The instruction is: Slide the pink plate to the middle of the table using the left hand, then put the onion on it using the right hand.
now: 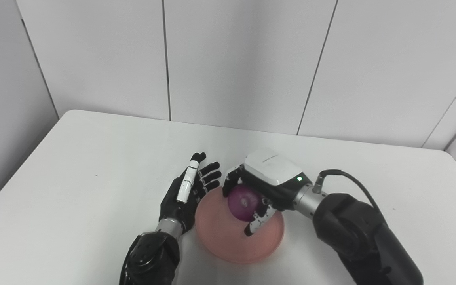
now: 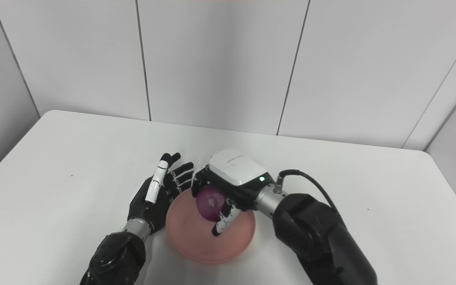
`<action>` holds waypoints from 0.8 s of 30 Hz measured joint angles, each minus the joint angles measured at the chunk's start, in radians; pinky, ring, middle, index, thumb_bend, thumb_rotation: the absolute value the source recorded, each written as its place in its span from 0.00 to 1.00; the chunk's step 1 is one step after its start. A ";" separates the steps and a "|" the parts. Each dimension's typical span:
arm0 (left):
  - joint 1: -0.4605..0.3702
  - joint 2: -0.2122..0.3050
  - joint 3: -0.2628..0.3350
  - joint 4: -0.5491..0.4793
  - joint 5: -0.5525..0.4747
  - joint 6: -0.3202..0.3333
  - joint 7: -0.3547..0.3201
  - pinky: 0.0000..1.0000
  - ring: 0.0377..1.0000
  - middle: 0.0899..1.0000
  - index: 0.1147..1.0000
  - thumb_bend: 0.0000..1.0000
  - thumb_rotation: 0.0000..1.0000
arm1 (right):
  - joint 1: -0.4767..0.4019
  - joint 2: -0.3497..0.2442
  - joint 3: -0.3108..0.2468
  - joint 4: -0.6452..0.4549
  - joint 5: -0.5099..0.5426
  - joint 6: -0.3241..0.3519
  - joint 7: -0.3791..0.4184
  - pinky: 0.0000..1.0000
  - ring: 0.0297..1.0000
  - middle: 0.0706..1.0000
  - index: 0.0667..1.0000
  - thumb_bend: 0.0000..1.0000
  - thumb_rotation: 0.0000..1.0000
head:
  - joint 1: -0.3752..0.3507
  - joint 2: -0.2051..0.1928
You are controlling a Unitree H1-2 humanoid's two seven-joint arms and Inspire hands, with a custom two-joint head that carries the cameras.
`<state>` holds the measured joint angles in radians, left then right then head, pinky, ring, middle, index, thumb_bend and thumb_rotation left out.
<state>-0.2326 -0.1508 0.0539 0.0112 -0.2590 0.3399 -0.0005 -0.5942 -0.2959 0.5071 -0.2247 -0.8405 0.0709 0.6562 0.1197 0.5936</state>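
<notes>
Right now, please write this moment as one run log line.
left robot hand: open, beside pink plate | right robot hand: holding onion over plate | release: not yet

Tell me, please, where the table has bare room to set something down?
The table is bare along the far edge by the wall, across the left side beyond the left hand, and on the right past the right arm. It is crowded at near centre, where the right hand holds the onion over the plate.

- Plate (image 1: 228, 237) on table (image 1: 93, 158), near front edge
- Right hand (image 1: 259, 186) closed around onion (image 1: 244, 202), over plate
- Left hand (image 1: 188, 194) fingers spread, just beside plate's left rim
</notes>
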 measured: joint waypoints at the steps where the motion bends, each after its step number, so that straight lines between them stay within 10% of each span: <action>1: 0.000 0.000 0.000 0.000 0.000 -0.001 0.000 0.81 0.79 0.78 0.88 0.61 0.78 | -0.001 0.007 0.001 0.007 -0.010 0.000 0.004 0.34 0.40 0.45 0.47 0.52 0.00 | 0.000 0.000; 24: 0.016 0.002 0.015 -0.021 -0.002 0.001 -0.014 0.79 0.78 0.77 0.89 0.60 0.81 | -0.004 0.065 0.018 0.152 -0.075 0.001 0.014 0.36 0.42 0.47 0.44 0.52 0.00 | -0.034 0.012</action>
<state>-0.2162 -0.1488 0.0684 -0.0101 -0.2609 0.3410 -0.0145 -0.5987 -0.2309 0.5250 -0.0732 -0.9156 0.0721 0.6698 0.0859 0.6059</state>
